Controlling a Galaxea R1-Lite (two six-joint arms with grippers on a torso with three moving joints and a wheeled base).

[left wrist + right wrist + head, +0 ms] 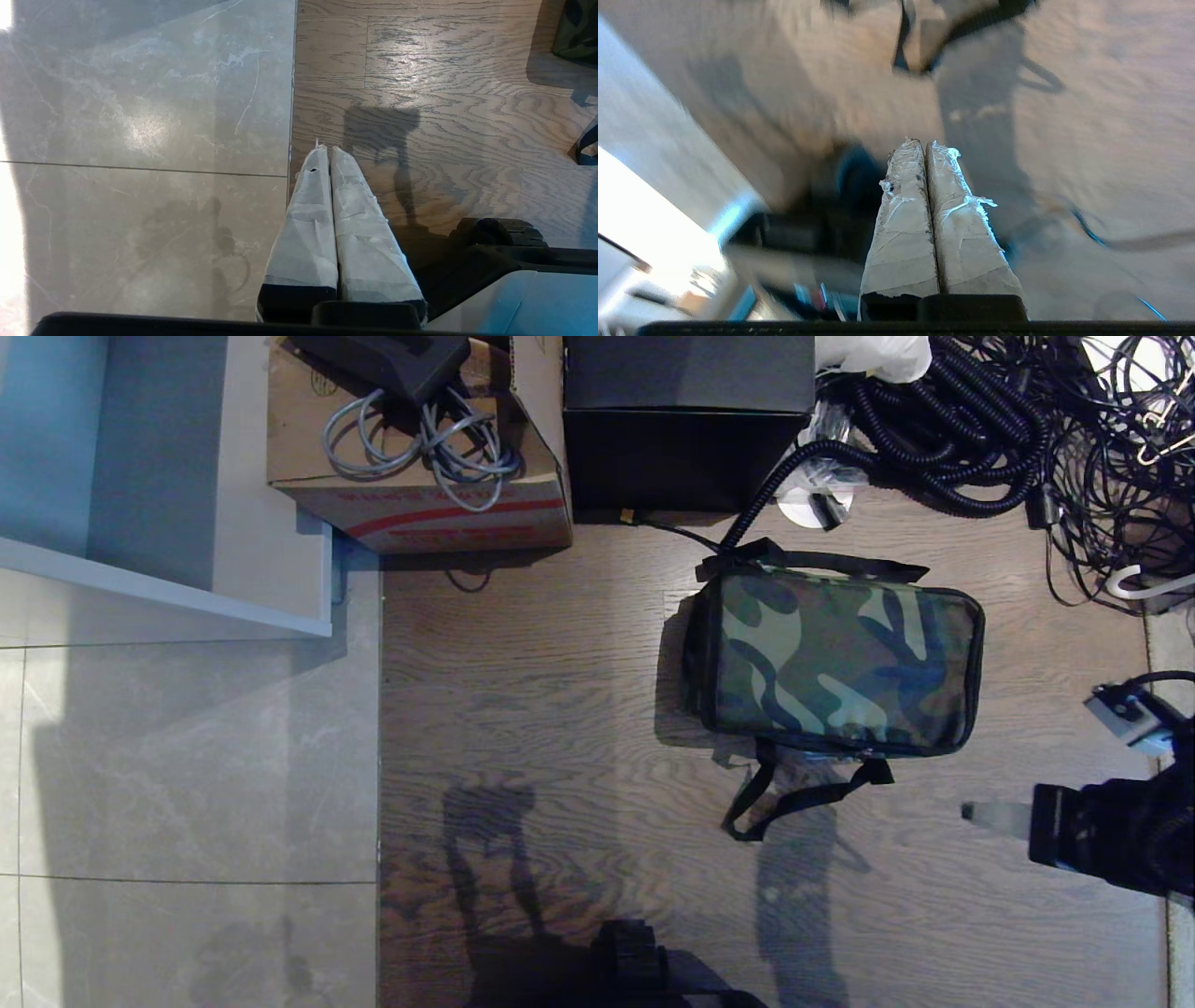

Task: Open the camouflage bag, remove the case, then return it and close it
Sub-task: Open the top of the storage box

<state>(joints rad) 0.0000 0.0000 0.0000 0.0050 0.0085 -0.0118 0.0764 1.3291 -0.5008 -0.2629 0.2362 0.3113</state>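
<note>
The wood-grain floor [579,709] fills most of the head view, its wavy brown planks meeting smooth grey marbled tiles [187,756] at nine o'clock. At twelve o'clock stands a matte black cube box [686,420], square-edged, and at eleven o'clock an open cardboard box [420,476] with red print, holding a coil of grey cable [420,443]. A tangle of black cords [1008,420], some spiral-ribbed, spreads across one to two o'clock.

The camouflage bag [840,658] lies flat on the wood just right of centre, toward two o'clock, its flap closed. It is a soft rounded rectangle in green, brown and black blotches with black piping; its black webbing strap [794,793] loops out toward six o'clock.

The right gripper [976,814] enters at four o'clock, apart from the bag, its tape-wrapped fingers [901,224] pressed together on nothing. The left gripper [324,151] hangs over the seam between tile and wood, its pale wrapped fingers [303,224] likewise pressed together, holding nothing.
</note>
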